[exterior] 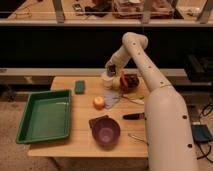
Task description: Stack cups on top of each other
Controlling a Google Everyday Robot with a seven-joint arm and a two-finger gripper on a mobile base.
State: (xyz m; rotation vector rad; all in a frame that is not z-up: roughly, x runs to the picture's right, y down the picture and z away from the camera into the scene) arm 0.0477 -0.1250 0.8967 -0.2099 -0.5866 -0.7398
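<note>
No writing or brand mark is readable anywhere in this view. At the far left of the desk (80, 142) lies one green tray (44, 115). Next, near the back edge, sits one small green block (79, 87). Toward the middle rests one small round orange object (99, 102), and nearer the front one purple bowl (106, 131) sits against a dark flat piece. Behind the orange object stands one white cup (107, 80), the only cup I can make out clearly; a pale bluish shape (113, 98) lies just right of the orange object. The end effector (111, 70) hangs right above the white cup's rim; whether it is open or closed, I cannot tell. One dark reddish container (129, 81) follows, then one black-handled utensil (133, 116).
</note>
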